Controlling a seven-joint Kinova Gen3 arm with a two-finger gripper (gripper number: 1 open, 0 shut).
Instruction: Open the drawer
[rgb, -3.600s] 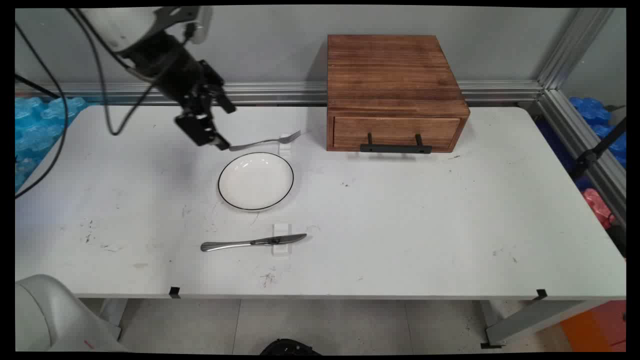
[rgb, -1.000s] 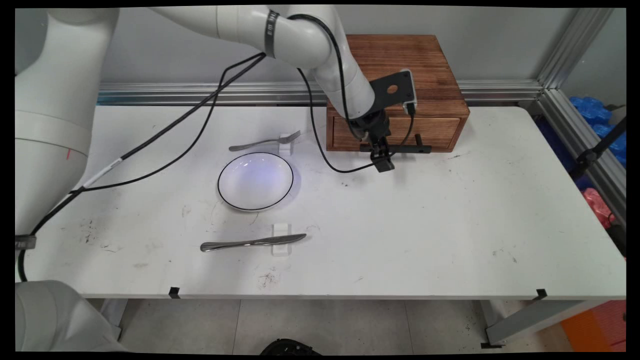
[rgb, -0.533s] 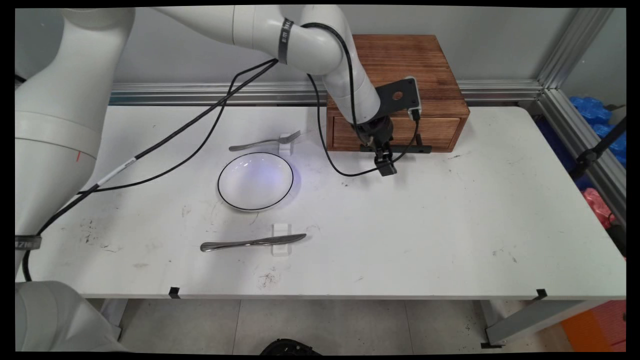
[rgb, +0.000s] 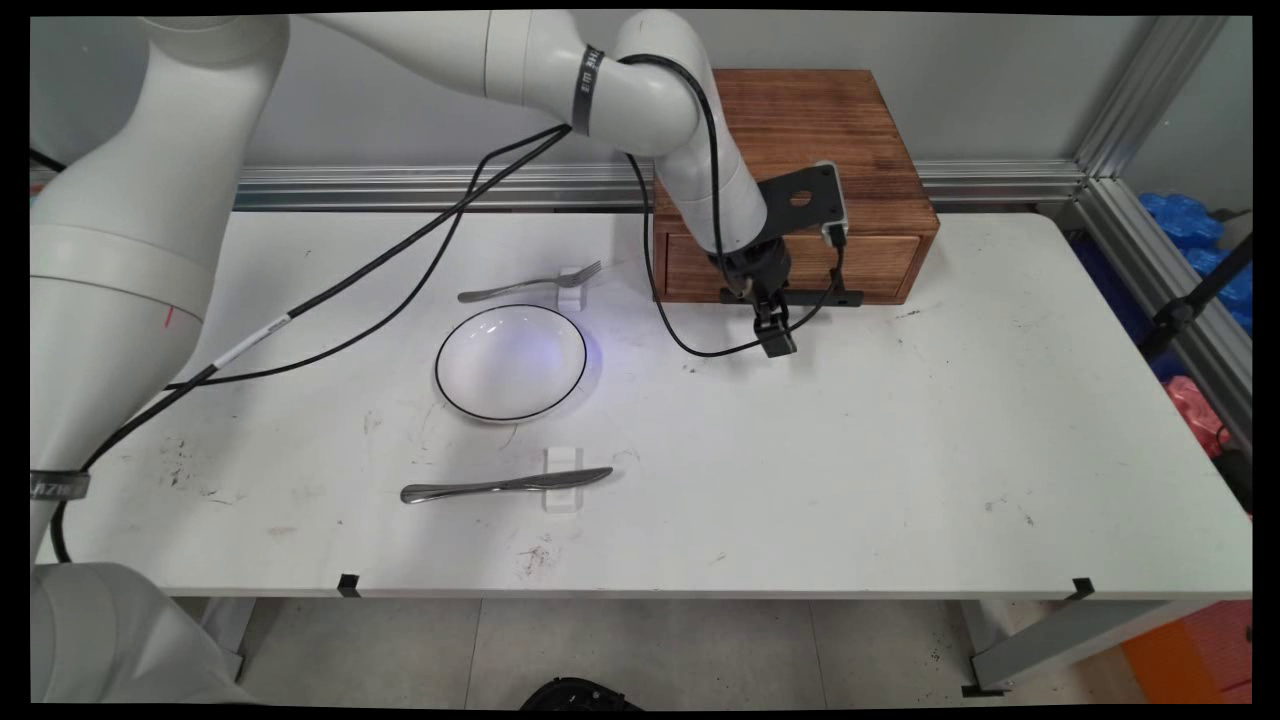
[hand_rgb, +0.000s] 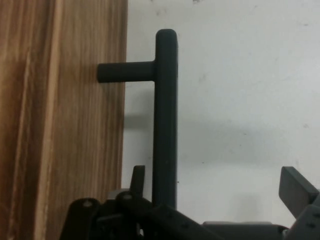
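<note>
where wall rises, white table (rgb: 900, 450) spreads.

gripper (rgb: 776, 335) low at drawer handle (rgb: 795, 296) | wooden box (rgb: 790, 150) behind | plate (rgb: 511, 361), fork (rgb: 530, 283), knife (rgb: 505, 486) left

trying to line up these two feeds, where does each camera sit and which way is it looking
Main view: fixed above the table's near side, looking down across it to the wall; shows the white arm and its hand.
Hand view: on the hand, looking down along open fingers at the table.
Shared: the wooden drawer box and its black handle.
</note>
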